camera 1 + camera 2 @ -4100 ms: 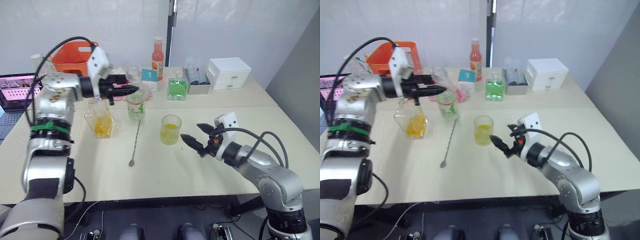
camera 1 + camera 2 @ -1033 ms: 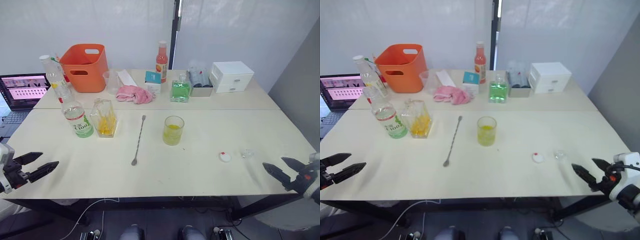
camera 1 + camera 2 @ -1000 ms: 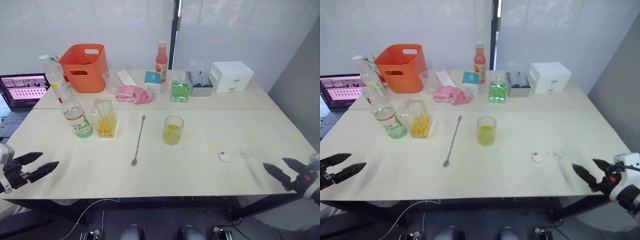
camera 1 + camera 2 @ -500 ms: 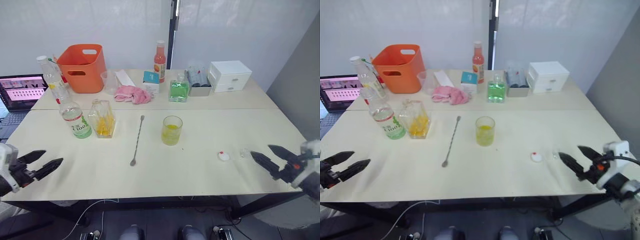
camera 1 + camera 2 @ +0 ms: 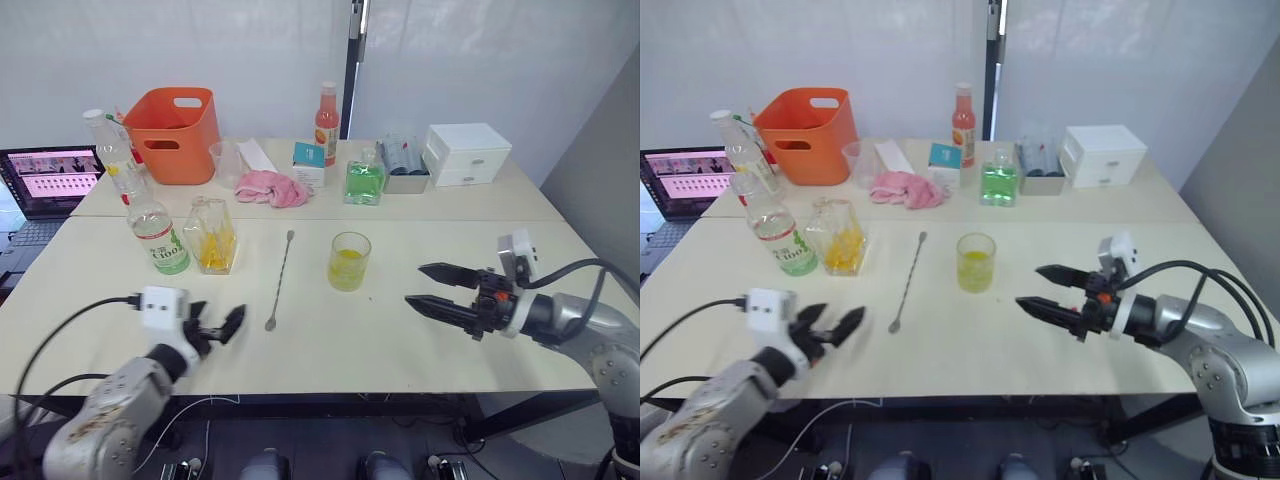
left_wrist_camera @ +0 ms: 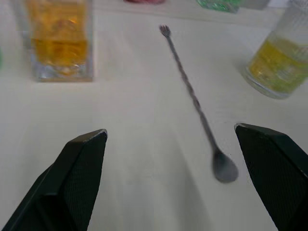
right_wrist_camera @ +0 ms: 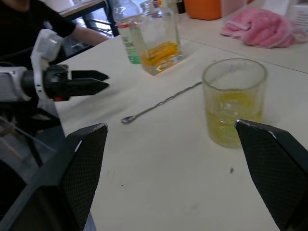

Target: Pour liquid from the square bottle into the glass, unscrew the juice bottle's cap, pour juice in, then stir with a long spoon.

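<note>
Pale bench (image 5: pixel 420 350), pouring seemingly done: the long spoon (image 5: pixel 279 281) lies flat between the square bottle (image 5: pixel 212 236) and the glass (image 5: pixel 349 261), while both empty grippers, left (image 5: pixel 212 331) and right (image 5: pixel 440 287), fingers wide, flank it, apparently ready for stirring.

Silver metal arms, black cables, white wrist camera boxes, black pointed two-finger gripper (image 5: pixel 438 288) tips

The long spoon (image 5: pixel 279 275) lies between the square bottle (image 5: pixel 213 236) and the glass (image 5: pixel 348 261).
</note>
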Motion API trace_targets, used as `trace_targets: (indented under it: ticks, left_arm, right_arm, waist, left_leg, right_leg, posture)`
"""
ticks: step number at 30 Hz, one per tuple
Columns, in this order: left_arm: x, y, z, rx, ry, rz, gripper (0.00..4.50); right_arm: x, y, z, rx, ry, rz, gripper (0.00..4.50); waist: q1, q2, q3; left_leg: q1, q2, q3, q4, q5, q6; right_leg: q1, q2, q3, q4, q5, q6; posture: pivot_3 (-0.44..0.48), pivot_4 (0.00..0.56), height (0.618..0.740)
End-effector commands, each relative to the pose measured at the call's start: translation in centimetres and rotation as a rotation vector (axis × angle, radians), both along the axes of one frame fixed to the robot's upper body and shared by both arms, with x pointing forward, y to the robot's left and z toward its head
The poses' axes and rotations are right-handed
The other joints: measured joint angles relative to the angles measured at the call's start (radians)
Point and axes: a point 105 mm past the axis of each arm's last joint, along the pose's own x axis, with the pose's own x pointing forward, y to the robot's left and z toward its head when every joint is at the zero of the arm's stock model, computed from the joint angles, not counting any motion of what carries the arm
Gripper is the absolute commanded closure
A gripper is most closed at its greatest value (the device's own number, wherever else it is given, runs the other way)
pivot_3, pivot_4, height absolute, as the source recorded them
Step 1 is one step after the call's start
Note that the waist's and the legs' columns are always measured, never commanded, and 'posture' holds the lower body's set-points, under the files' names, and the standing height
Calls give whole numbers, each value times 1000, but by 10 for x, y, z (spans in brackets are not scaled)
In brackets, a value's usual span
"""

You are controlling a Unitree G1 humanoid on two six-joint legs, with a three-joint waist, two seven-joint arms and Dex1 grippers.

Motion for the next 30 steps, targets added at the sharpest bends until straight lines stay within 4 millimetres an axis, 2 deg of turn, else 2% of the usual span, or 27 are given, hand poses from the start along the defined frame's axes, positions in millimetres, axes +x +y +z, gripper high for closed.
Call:
trace_targets:
  ticks: [1, 10, 15, 17, 18, 19, 21, 28, 29, 30]
  left_arm:
    - [9, -11, 0, 92, 5, 48, 18]
    - [45, -46, -18, 167, 54, 31, 18]
    - [61, -57, -35, 216, 130, 4, 18]
    - [62, -56, -42, 244, 167, 5, 644]
    - [61, -56, -45, 254, 181, 1, 815]
    - [60, -57, -47, 252, 194, -5, 1256]
    - [58, -58, -50, 238, 212, -21, 1840]
    - [62, -58, -45, 237, 193, -55, 4214]
    - [63, -58, -43, 236, 186, -61, 4482]
    - [65, -57, -41, 235, 177, -64, 4482]
  right_arm:
    - [0, 3, 5, -28, -26, 51, 0]
    - [-4, 11, 8, -24, -44, 87, 0]
    - [-9, 12, 12, -14, -50, 80, 0]
    - [-10, 11, 13, -16, -56, 71, 0]
    - [-10, 10, 15, -14, -61, 64, 0]
    - [-10, 9, 16, -11, -66, 56, 0]
    - [-10, 8, 18, -6, -71, 47, 0]
    - [-9, 6, 17, -4, -75, 12, 0]
    - [-9, 6, 17, -2, -76, 9, 0]
    - [-9, 5, 16, -2, -76, 2, 0]
  waist:
    - [0, 0, 0]
    - [2, 0, 0]
    - [3, 0, 0]
    - [4, 0, 0]
    - [4, 1, 0]
    - [4, 1, -1]
    - [4, 3, -2]
    - [9, 4, -3]
    - [11, 4, -3]
    - [12, 4, -3]
  left_leg:
    - [0, -1, 0, 0, 0, 0]
    - [-1, -2, -1, 0, 0, 0]
    - [-2, -2, -2, 0, 0, 0]
    - [-1, -2, -2, 1, 0, 0]
    - [-1, -2, -2, 1, 0, 0]
    - [-1, -2, -2, 1, 0, 0]
    - [-1, -2, -2, 0, 0, 0]
    - [-1, -3, -2, 0, 0, 0]
    - [-1, -3, -2, 1, 0, 0]
    - [-1, -3, -2, 1, 0, 0]
  right_leg:
    - [0, 0, 0, 0, 0, 0]
    - [0, -1, 0, -1, 0, 0]
    - [-1, -1, -1, 0, 0, 0]
    - [0, -1, -1, 0, 0, 0]
    - [0, -1, -1, 0, 0, 0]
    - [0, -1, -1, 0, 0, 0]
    - [1, -1, -1, 0, 0, 0]
    - [1, -2, -1, -1, 0, 1]
    - [1, -2, -1, -1, 0, 1]
    - [1, -2, -1, -1, 0, 1]
  posture:
    - [0, 150, 715]
    - [0, 150, 715]
    - [0, 150, 715]
    - [0, 150, 715]
    - [0, 150, 715]
    - [0, 150, 715]
    - [0, 150, 715]
    - [0, 150, 715]
    - [0, 150, 715]
    - [0, 150, 715]
